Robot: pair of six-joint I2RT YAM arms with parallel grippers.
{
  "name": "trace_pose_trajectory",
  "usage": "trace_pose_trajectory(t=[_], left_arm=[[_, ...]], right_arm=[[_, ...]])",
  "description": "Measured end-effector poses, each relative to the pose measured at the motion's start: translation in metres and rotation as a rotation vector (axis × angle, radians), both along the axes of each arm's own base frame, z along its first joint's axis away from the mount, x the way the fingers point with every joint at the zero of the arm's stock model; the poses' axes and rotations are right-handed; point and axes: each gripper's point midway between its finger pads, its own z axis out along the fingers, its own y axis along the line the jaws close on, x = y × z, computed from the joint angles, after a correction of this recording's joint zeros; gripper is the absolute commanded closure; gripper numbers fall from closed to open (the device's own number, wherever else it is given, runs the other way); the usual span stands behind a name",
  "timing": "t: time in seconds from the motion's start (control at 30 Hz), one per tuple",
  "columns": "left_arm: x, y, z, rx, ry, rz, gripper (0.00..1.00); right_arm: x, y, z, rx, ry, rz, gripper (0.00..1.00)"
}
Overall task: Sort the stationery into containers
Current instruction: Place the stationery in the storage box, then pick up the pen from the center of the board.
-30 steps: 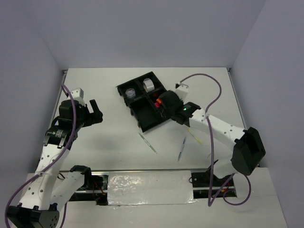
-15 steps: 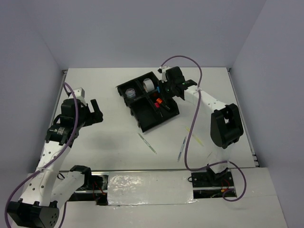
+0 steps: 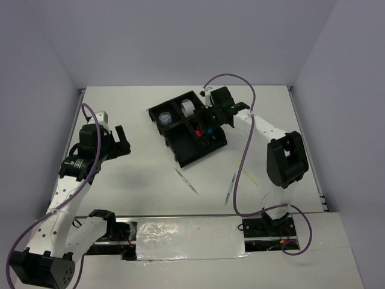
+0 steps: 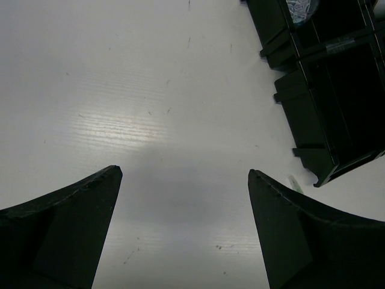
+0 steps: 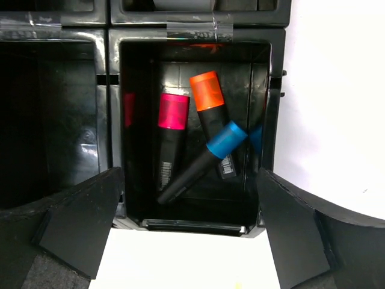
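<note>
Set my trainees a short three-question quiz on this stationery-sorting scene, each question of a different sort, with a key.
1. Multiple choice: how many markers lie in the tray compartment below the right gripper? A two, B three, C five.
2. True or false: the left gripper is shut on a pen.
3. Short answer: which marker rests across another one?
Key: 1 B: the pink-capped marker, the orange-capped marker and the blue-capped marker. 2 False: its jaws stand open above the table. 3 The blue-capped marker, lying over the orange-capped marker.
</note>
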Motion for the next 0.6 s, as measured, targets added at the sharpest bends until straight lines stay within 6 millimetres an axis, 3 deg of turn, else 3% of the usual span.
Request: trace_pose_trajectory(t=[0.1,0.17,0.2,0.27,0.3,0.37,0.47,0.6], left_arm=[[0.0,0.001,-0.001,0.005,0.002,0.007,0.01],[0.001,0.003,-0.002,0.009,0.007,0.014,0.01],[0.001,0.003,-0.003,0.01,0.01,0.017,0.01],[0.001,0.004,-0.004,0.014,0.014,0.024,0.01],[0.001,0.005,-0.003,0.016,0.012,0.029,0.01],[0.0,0.007,-0.002,0.014,0.008,0.042,0.01],[-0.001,0.01,0.001,0.016,-0.004,0.061,0.01],[-0.002,0.014,0.002,0.027,-0.009,0.081,0.01]], right_arm=[[-0.005,0.003,0.012,0.024,-0.017,0.002,0.02],[-0.019,0.008,0.027,0.051,-0.037,0.012,0.08],[-0.024,0.01,0.032,0.059,-0.043,0.014,0.16],[-0.054,0.036,0.058,0.093,-0.091,0.075,0.27],[-0.07,0.054,0.067,0.111,-0.111,0.115,0.44],[-0.104,0.092,0.074,0.139,-0.126,0.209,0.52],[-0.154,0.133,0.05,0.109,-0.096,0.292,0.55],[-0.19,0.137,-0.017,-0.031,-0.005,0.306,0.49]])
